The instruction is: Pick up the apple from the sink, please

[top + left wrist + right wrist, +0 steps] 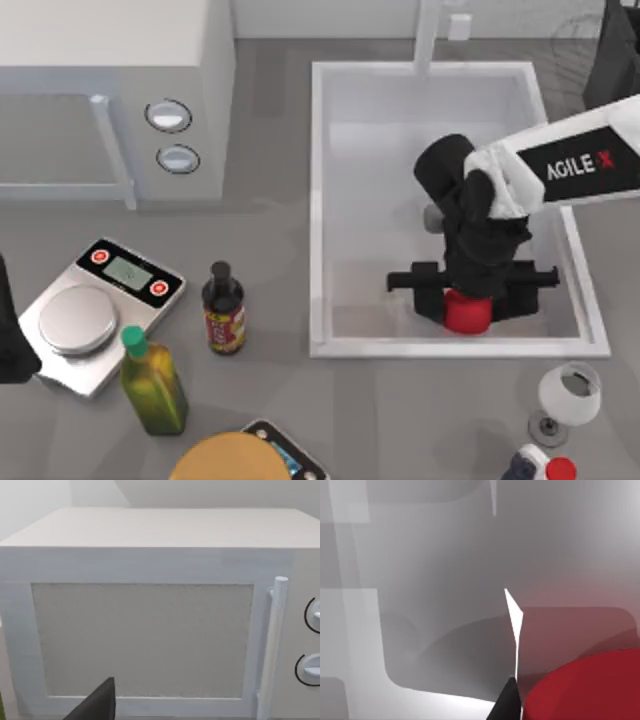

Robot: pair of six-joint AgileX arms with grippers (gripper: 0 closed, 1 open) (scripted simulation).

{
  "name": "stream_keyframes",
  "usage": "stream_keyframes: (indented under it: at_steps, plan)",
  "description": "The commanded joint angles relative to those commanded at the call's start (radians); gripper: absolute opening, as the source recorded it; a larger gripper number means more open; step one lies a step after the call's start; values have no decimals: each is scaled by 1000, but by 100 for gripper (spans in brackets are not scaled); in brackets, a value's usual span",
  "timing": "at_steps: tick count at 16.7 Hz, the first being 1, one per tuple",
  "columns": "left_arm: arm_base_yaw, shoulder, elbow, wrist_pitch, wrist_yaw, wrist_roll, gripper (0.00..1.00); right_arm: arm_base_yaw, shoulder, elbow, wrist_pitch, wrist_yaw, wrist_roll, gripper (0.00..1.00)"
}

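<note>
Top view: right arm reaches in from the right edge over the sink (320, 200), white basin on the right half of the table. Right gripper (466, 300) is down inside the basin near its front rim, directly over the apple (466, 315), which sits on the pale floor at the front, right of centre. The gripper's black crossbar spans both sides of the fruit; can't tell from here whether the fingers are touching it or how wide they stand. Left arm is parked at the left edge by the kitchen scale (95, 310). Also on the table: microwave (110, 90) back left, dark bottle (224, 310) and green oil bottle (152, 380) in front of it, wine glass (568, 400) front right outside the sink. Left wrist view: faces the microwave door (142, 640) and its handle (272, 645); a dark finger tip (100, 705) shows at the lower edge, hand state can't be told. Right wrist view: very close to the basin floor, apple (585, 687) large at the corner, a dark fingertip (506, 702) just beside it; contact not clear.
</note>
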Motion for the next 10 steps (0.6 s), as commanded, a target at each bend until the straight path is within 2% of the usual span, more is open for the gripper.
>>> stream_keyframes:
  at_steps: [6, 10]
  plan:
    - [0, 0, 0, 0, 0, 0, 100, -2, -68, 30, -50, 22, -11, 0]
    - [0, 0, 0, 0, 0, 0, 100, 0, -96, 161, -205, 21, -9, 0]
